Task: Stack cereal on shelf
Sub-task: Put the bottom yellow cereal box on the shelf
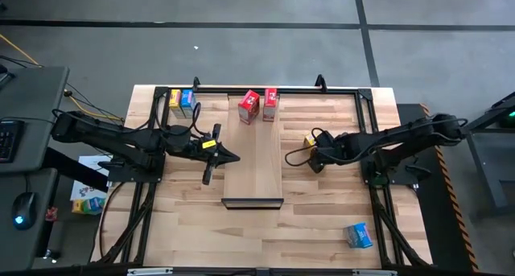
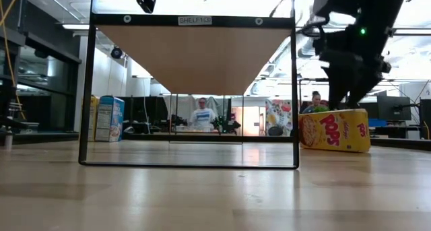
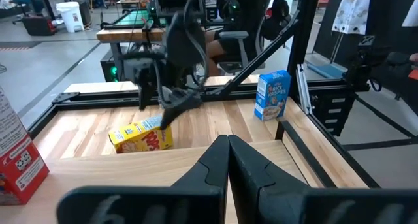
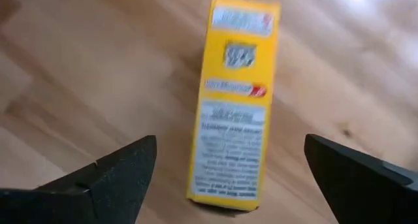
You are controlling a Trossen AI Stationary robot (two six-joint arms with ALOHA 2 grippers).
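A yellow cereal box (image 4: pixel 232 113) lies on one long narrow side on the table (image 1: pixel 322 220), right of the shelf (image 1: pixel 253 167). My right gripper (image 4: pixel 228 168) hangs over it, pointing down and open. One finger stands on each side of the box with a gap showing, so it touches nothing. The low view shows the same box (image 2: pixel 335 131) under that gripper (image 2: pixel 345 100). My left gripper (image 1: pixel 229 157) is shut and hovers at the shelf's left edge, holding nothing. Two red boxes (image 1: pixel 249 105) (image 1: pixel 269 103) stand on the shelf's far end.
A yellow box (image 1: pixel 175 99) and a blue box (image 1: pixel 187 100) stand together at the table's far left. Another blue box (image 1: pixel 359 234) lies near the near right corner. The shelf's dark lip (image 1: pixel 252 202) faces the near edge. People sit in the room behind the table (image 2: pixel 202 113).
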